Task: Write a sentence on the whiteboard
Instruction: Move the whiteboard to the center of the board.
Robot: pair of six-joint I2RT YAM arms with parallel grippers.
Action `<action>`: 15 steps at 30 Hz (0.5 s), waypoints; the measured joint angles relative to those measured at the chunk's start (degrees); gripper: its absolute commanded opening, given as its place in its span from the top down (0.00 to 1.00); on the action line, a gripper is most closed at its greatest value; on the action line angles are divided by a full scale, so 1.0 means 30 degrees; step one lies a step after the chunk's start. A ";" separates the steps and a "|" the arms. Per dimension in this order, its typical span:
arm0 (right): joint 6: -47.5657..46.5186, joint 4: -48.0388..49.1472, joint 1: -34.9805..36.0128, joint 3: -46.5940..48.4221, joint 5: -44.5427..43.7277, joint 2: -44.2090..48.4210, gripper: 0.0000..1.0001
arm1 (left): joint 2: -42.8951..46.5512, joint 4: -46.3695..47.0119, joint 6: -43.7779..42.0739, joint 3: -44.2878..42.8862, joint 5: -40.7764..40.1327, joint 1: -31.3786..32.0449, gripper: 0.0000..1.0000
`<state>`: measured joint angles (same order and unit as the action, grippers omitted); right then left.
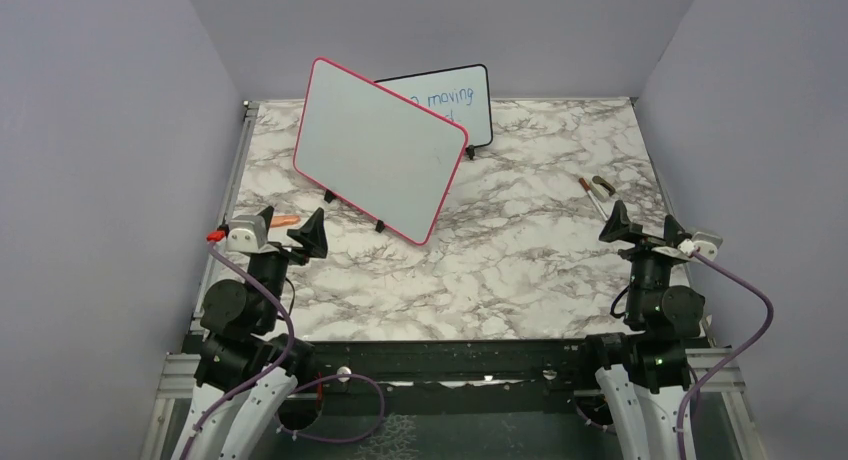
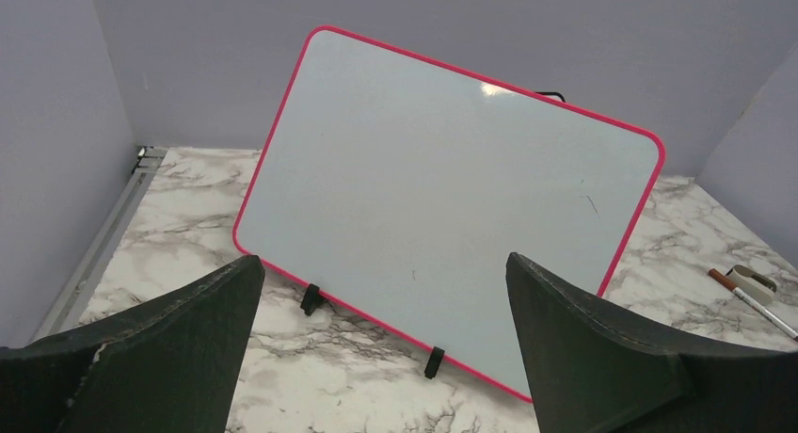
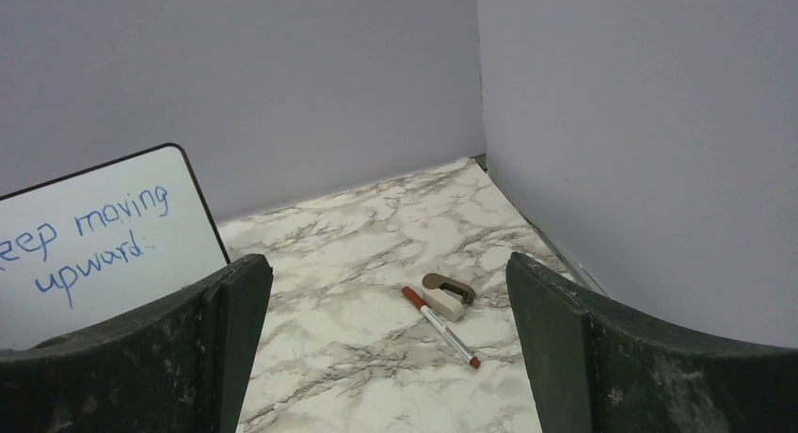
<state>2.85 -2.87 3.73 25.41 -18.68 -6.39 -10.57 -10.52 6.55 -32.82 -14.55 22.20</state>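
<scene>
— Upper left of centre in the overhead view, we find the whiteboard [image 1: 380, 160] standing on its small black feet, turned askew on the marble table [image 1: 520, 280].

— And the left gripper [image 1: 291, 226]?

— It sits just below the board's lower left edge in that frame, apart from it, with its jaws spread wide and gripping nothing. A small orange thing [image 1: 284, 221] shows between its fingers from above. We cannot tell what it is.

— What does its wrist camera add?

— The whiteboard [image 2: 442, 216] fills the middle of the frame, and its pink lower edge and two feet sit between the fingers of the left gripper [image 2: 381, 264]. We read its face as plain white with a few faint specks.

— And the other side?

— The right gripper [image 1: 645, 228] is at the right of the overhead frame, well apart from the whiteboard, also wide open and empty. In its wrist view the right gripper [image 3: 386, 264] frames a marker [image 3: 440, 326] touching a small pale block [image 3: 447, 295]. At the left edge, the black-framed board [image 3: 94, 245] shows its blue writing almost in full, which the whiteboard half hides from above.
</scene>
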 measured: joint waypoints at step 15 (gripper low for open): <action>0.0007 0.0007 0.0000 0.0000 0.0058 0.0313 0.00 | -0.1384 0.0051 0.0138 0.0262 0.1348 0.0000 0.01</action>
<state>2.87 -2.85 3.73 25.41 -18.50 -5.45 -14.72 -10.37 6.96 -32.03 -10.50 22.20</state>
